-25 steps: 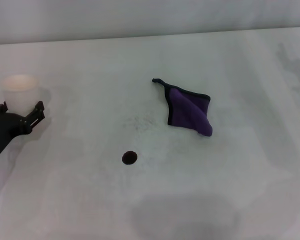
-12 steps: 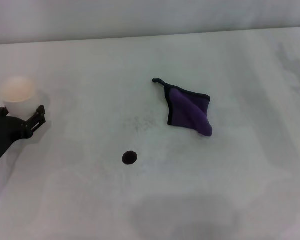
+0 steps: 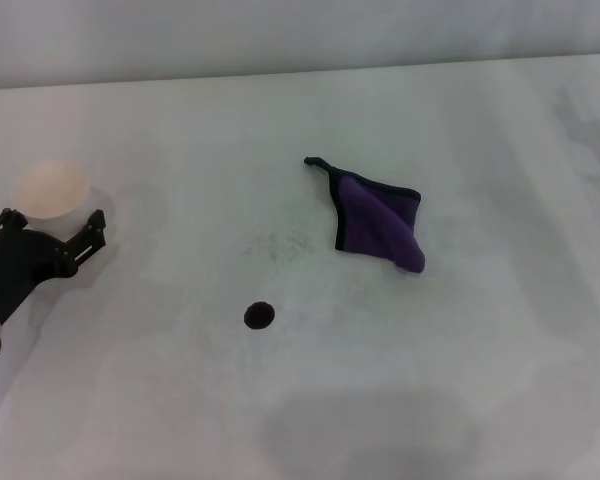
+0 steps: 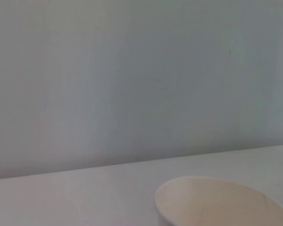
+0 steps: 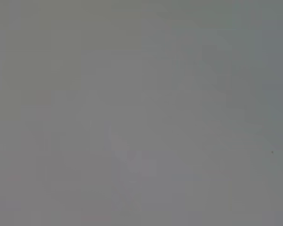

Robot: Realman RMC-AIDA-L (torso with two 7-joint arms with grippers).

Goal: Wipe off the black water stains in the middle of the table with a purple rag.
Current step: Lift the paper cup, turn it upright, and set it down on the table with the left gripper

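Observation:
The purple rag [image 3: 378,222] lies folded on the white table [image 3: 480,350], right of centre, with its black loop pointing to the far left. The black water stain [image 3: 259,316] is a small round spot nearer the front, left of the rag and apart from it. My left gripper [image 3: 52,222] is at the table's left edge, far from both, open, with a white paper cup [image 3: 50,188] between its fingers. The left wrist view shows that cup's rim [image 4: 221,200] close up. My right gripper is out of view.
A faint grey speckled smudge [image 3: 280,243] lies between the rag and the stain. A pale wall [image 3: 280,35] bounds the table's far edge. The right wrist view shows only a plain grey surface.
My left gripper has shifted a little to the right and nearer the front, and stays open. The cup is still between its fingers and has moved with it. Rag and stain have not moved.

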